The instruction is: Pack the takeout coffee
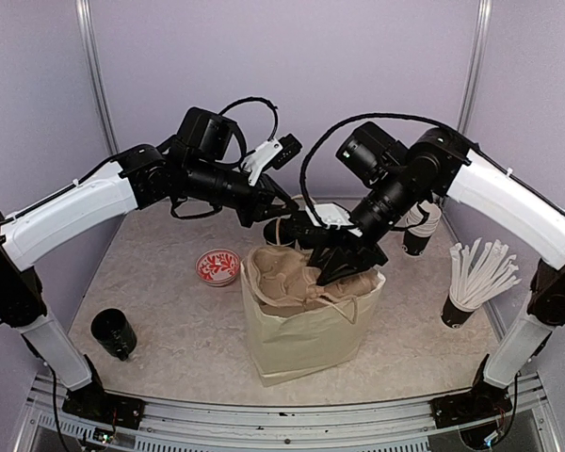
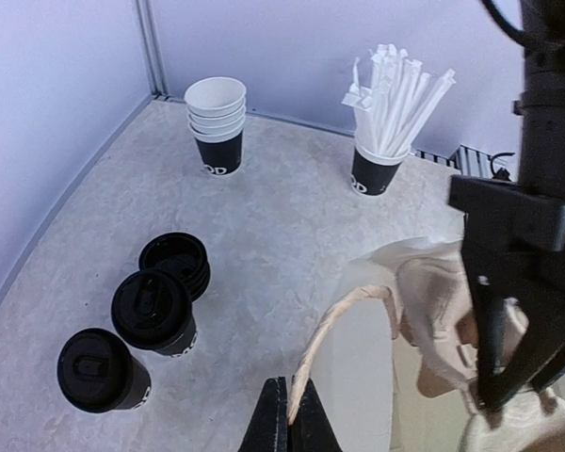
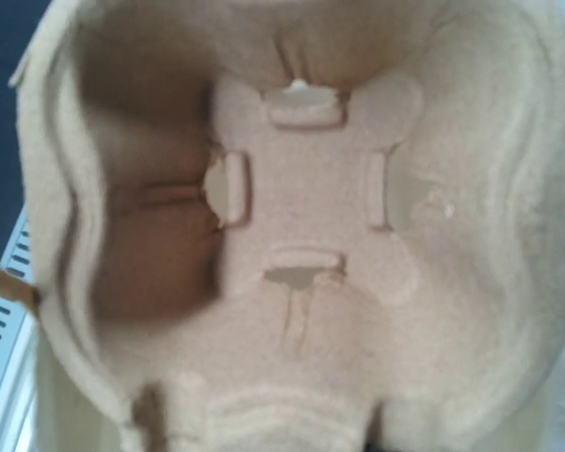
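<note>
Just past the left gripper (image 2: 289, 403), on the table (image 2: 264, 217) to its left in the wrist view, the takeout coffee (image 2: 155, 313) stands upright with its black lid on top and its long axis vertical. A second lidded cup (image 2: 104, 372) stands the same way just beside it, nearer the camera. The left gripper's fingers are pressed together, pinching the looped handle (image 2: 331, 315) of the paper bag (image 1: 301, 339) at the bag's far rim. The right gripper (image 2: 497, 400) reaches down into the bag's open mouth, its dark fingers angled onto the moulded pulp cup carrier (image 3: 301, 188) that sits inside. Those fingers stand partly open, and whether they grip the carrier cannot be told. The right wrist view is filled by the carrier's pale hollows and slotted centre, and no cup sits in any of them. The bag stands upright in the middle of the table, between the two arms. A low stack of black lids (image 2: 176, 262) lies just behind the two lidded cups. Farther back stand a nested stack of cups (image 2: 217, 122) and a black cup holding white sticks (image 2: 381, 141), well apart from each other. Left of the bag in the top view is a small red-patterned bowl (image 1: 218, 266), and a lone black cup (image 1: 113, 332) stands near the left arm's base.
</note>
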Robot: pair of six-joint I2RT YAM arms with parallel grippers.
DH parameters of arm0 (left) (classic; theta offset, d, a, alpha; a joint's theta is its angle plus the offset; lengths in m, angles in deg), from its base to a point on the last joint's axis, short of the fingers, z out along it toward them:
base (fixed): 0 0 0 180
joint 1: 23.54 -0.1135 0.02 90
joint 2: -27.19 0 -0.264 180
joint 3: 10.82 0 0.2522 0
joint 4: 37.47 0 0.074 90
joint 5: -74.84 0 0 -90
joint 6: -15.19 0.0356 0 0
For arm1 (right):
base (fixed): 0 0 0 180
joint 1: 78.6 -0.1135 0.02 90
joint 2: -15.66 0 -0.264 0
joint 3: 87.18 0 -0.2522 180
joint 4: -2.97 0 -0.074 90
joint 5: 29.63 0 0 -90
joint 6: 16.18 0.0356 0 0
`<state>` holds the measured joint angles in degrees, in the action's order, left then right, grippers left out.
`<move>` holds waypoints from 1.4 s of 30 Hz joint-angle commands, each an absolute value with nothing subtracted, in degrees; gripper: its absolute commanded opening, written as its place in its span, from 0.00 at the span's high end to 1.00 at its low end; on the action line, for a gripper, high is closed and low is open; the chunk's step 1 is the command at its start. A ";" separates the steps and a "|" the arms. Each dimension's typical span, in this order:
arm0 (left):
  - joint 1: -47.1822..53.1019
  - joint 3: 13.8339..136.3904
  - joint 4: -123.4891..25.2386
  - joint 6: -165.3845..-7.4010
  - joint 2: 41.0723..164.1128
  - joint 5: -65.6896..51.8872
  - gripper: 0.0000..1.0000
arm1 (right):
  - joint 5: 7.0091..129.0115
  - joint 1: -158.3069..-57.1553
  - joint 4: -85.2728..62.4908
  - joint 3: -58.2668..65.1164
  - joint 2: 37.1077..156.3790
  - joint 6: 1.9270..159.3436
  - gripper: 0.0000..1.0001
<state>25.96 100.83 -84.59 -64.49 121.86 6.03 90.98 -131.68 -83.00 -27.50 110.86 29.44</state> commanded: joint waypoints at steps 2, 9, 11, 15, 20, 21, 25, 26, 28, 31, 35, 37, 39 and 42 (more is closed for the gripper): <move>23.69 103.51 -81.99 -67.74 122.10 -0.40 1.00 | 90.26 -133.87 -84.74 -26.72 107.98 29.31 0.69; 23.57 104.29 -83.25 -67.92 123.19 1.16 1.00 | 89.37 -134.93 -83.58 -27.08 106.18 29.61 0.69; 23.58 104.68 -83.61 -67.96 123.69 0.31 1.00 | 89.23 -135.11 -83.65 -27.07 106.14 29.74 0.69; 23.66 104.73 -83.89 -67.28 123.72 1.18 1.00 | 86.89 -135.21 -83.06 -25.66 106.68 30.17 0.70; 24.47 104.36 -83.88 -66.29 123.87 2.94 1.00 | 82.85 -134.93 -80.90 -24.45 107.61 31.56 0.71; 24.72 104.20 -83.69 -66.14 123.87 3.03 1.00 | 82.69 -134.62 -80.68 -24.40 107.83 31.61 0.71; 25.24 103.64 -83.51 -65.78 123.46 3.04 1.00 | 83.43 -132.59 -80.70 -24.85 108.92 31.38 0.70; 25.27 103.52 -83.55 -65.73 123.37 2.97 1.00 | 83.60 -132.23 -80.88 -25.03 109.19 31.22 0.71; 25.28 103.13 -83.61 -65.50 123.00 2.94 1.00 | 83.26 -131.68 -81.05 -25.33 109.54 31.30 0.71; 25.32 102.20 -83.18 -65.41 122.40 2.86 1.00 | 83.20 -130.94 -81.28 -25.88 109.83 31.14 0.71; 25.33 101.39 -82.31 -65.49 122.01 3.23 1.00 | 83.28 -130.55 -81.41 -25.88 110.50 30.65 0.71; 25.32 101.38 -82.11 -65.53 121.95 3.38 1.00 | 84.97 -130.57 -81.68 -25.88 110.76 30.14 0.70; 25.37 101.42 -81.88 -65.58 121.89 3.65 1.00 | 86.30 -130.55 -82.17 -25.96 110.85 29.64 0.69; 25.84 101.43 -81.26 -65.47 121.55 4.85 1.00 | 87.25 -130.55 -82.40 -26.00 110.41 28.85 0.68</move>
<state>25.15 101.81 -83.59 -66.37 123.43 2.75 84.73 -130.92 -81.27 -24.93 110.29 30.05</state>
